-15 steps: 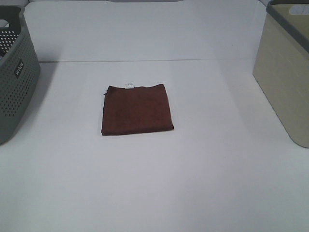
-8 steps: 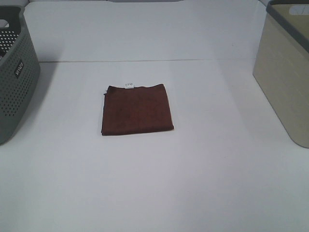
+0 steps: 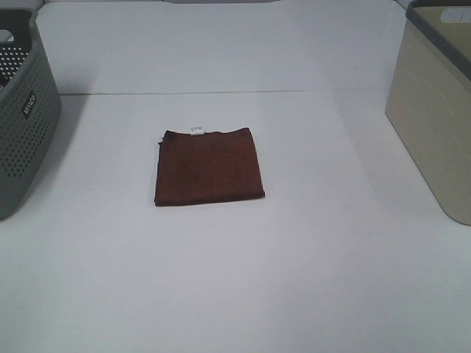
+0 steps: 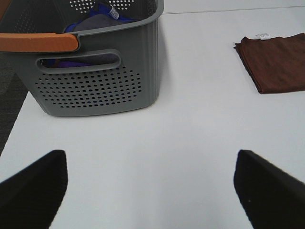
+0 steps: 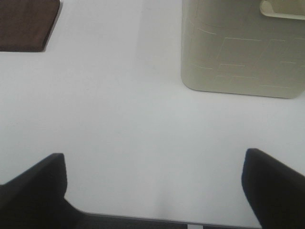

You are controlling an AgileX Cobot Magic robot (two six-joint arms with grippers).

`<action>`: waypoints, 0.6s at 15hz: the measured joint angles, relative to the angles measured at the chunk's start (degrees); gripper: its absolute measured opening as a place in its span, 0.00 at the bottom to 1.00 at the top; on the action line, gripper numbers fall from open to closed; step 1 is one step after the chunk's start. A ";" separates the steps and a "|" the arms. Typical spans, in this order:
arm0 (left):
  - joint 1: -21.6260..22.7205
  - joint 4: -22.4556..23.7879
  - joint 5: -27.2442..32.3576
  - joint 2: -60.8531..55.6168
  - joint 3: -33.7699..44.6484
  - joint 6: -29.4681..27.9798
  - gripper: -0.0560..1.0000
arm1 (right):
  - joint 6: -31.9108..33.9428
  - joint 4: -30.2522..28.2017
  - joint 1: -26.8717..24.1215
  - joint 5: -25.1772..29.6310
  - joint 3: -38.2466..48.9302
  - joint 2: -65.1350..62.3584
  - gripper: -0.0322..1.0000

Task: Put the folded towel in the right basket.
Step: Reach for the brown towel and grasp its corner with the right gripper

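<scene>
Table [image 3: 294,279]: white and bare around the cloth. The towel lies very flat on it, so I judge that fingers coming too low can scrape the surface, and fingers too high can close on air.
Right basket [image 3: 434,110]: beige with a dark rim, at the right edge of the frame, well apart from the towel. Its wall is tall, so a low carry can catch the cloth on the rim.
Left basket [image 3: 22,125]: grey and perforated, at the left edge. A drop here would be the wrong place.
Towel [image 3: 208,166]: brown folded square, a little left of the frame's centre, touched by nothing. A pinch on the upper layer only can open the fold.
Left gripper [image 4: 152,186]: jaws wide apart, holding nothing, over bare table.
Right gripper [image 5: 152,186]: also spread wide and empty.
Label [image 3: 196,130]: small and white, on the towel's far edge. It is no safe place to grip.
</scene>
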 joint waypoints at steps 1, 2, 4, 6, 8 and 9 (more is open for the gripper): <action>0.00 0.00 0.00 0.00 0.00 0.00 0.89 | 0.00 0.00 0.00 0.00 0.00 0.00 0.96; 0.00 0.00 0.00 0.00 0.00 0.00 0.89 | 0.00 0.00 0.00 0.00 0.00 0.00 0.96; 0.00 0.00 0.00 0.00 0.00 0.00 0.89 | 0.00 0.00 0.00 0.00 0.00 0.00 0.96; 0.00 0.00 0.00 0.00 0.00 0.00 0.89 | 0.00 0.00 0.00 0.00 0.00 0.00 0.96; 0.00 0.00 0.00 0.00 0.00 0.00 0.89 | 0.00 0.00 0.00 0.00 0.00 0.00 0.96; 0.00 0.00 0.00 0.00 0.00 0.00 0.89 | 0.00 0.00 0.00 0.00 0.00 0.00 0.96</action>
